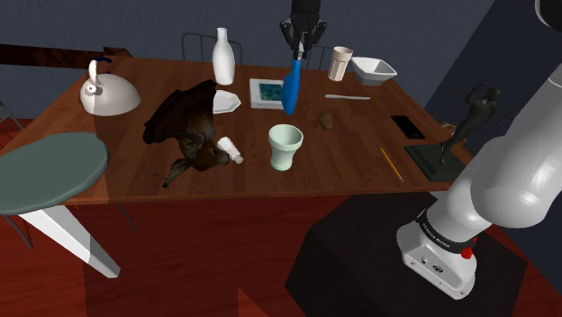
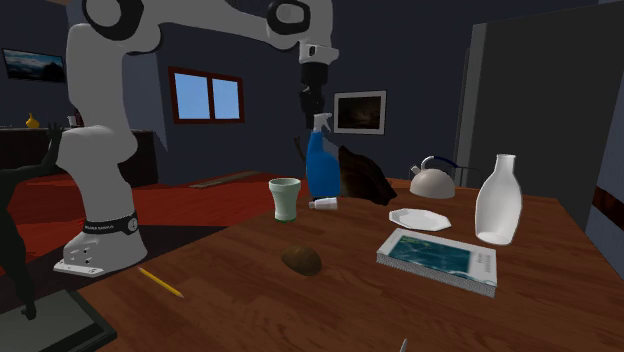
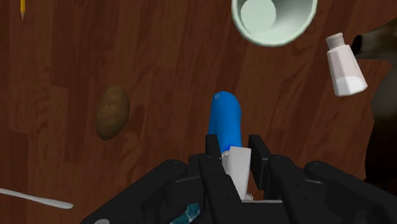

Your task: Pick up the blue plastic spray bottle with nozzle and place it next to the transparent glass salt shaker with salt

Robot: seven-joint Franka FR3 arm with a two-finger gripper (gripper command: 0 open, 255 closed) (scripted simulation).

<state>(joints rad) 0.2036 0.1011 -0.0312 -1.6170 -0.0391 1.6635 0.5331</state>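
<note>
Blue bottle (image 3: 225, 121) is clamped by its white nozzle in the gripper (image 3: 236, 151). We see the jaws narrowed onto the nozzle and the body hanging straight down from them toward the table (image 3: 159, 63). The shaker (image 3: 345, 63) lies beyond the fingertips, beside the cup (image 3: 273, 19), apart from the bottle.

Home dining room, wooden table (image 1: 356, 151), kettle (image 2: 432, 181), window (image 2: 210, 97), framed picture (image 2: 360, 111) on the wall
</note>
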